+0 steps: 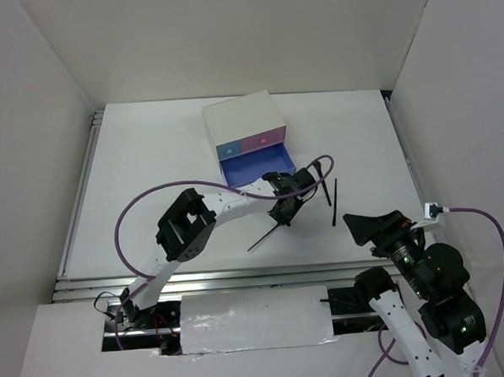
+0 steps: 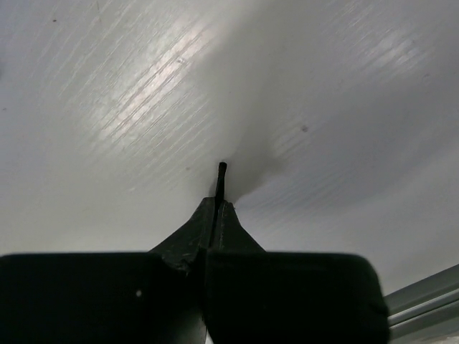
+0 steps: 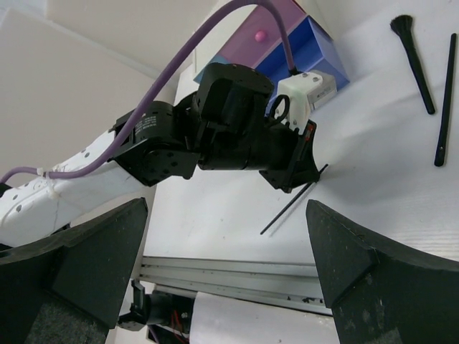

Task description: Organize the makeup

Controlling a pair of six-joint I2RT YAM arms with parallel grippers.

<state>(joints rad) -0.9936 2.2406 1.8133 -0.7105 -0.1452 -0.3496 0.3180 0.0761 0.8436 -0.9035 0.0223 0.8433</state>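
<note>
Black, thin brush (image 1: 266, 238) sits pinched at its upper end in the left gripper (image 1: 283, 214), jaws closed tight on it, low over mid-table (image 1: 149, 160), just in front of the open blue drawer (image 1: 234, 171). Its long axis runs diagonal and tilted. The free end points down-left toward the near edge, the held end up-right toward the drawer. Whether the lower tip touches the surface can't be told.

Risks:
- The grip is at the very end, so the long free length could pivot or slip.
- The low tip could drag, or snag the drawer wall, on the way in.

Two other brushes (image 1: 331, 203) lie to the right. Right gripper (image 1: 374, 226) is spread wide, holding nothing.
</note>
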